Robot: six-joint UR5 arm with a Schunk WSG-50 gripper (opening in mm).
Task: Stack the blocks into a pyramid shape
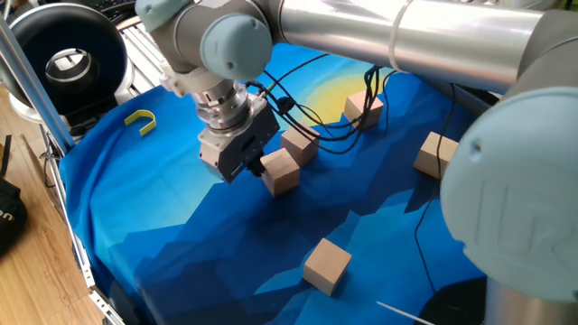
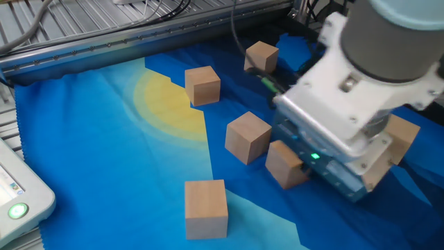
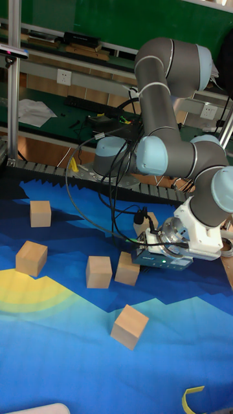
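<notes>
Fingers of the gripper (image 1: 256, 169) were closed and empty, held low over the blue cloth (image 1: 163, 199) just beside two blocks, with the remaining blocks scattered well apart.

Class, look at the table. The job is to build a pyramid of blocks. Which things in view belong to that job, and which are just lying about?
Belong to the job:
tool
six loose blocks

Just lying about:
yellow hook
black round device
white box with a green light
</notes>
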